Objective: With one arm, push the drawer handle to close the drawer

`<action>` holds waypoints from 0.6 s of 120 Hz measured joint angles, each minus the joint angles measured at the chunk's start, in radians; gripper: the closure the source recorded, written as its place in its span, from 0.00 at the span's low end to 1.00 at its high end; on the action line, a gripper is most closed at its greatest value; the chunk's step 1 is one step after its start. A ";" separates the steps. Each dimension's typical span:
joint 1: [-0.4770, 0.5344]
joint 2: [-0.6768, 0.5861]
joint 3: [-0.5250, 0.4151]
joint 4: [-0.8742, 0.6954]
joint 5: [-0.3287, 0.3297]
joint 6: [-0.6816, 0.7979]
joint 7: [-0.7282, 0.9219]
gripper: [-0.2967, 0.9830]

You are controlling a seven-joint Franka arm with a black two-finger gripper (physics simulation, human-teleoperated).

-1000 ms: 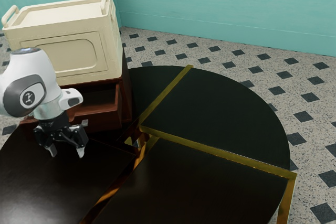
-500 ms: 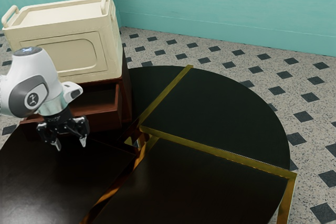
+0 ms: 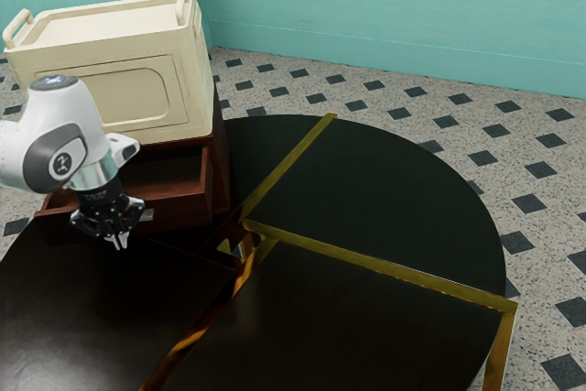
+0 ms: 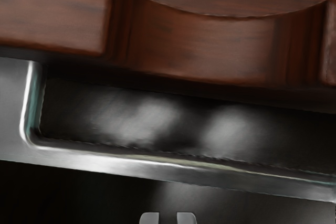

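The drawer (image 3: 183,209) stood open just beyond our gripper (image 3: 121,242), its metal handle (image 4: 131,162) just ahead of our 2 fingertips (image 4: 150,218), which we held nearly together, a narrow empty gap between, probably to push as 1 blunt tip rather than grasp.
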 joint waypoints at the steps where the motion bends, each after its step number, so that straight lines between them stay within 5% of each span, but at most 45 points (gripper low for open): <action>1: 0.000 0.003 0.000 0.003 0.001 0.001 -0.001 0.82; 72: 0.007 0.146 0.029 0.149 0.013 0.033 -0.039 0.84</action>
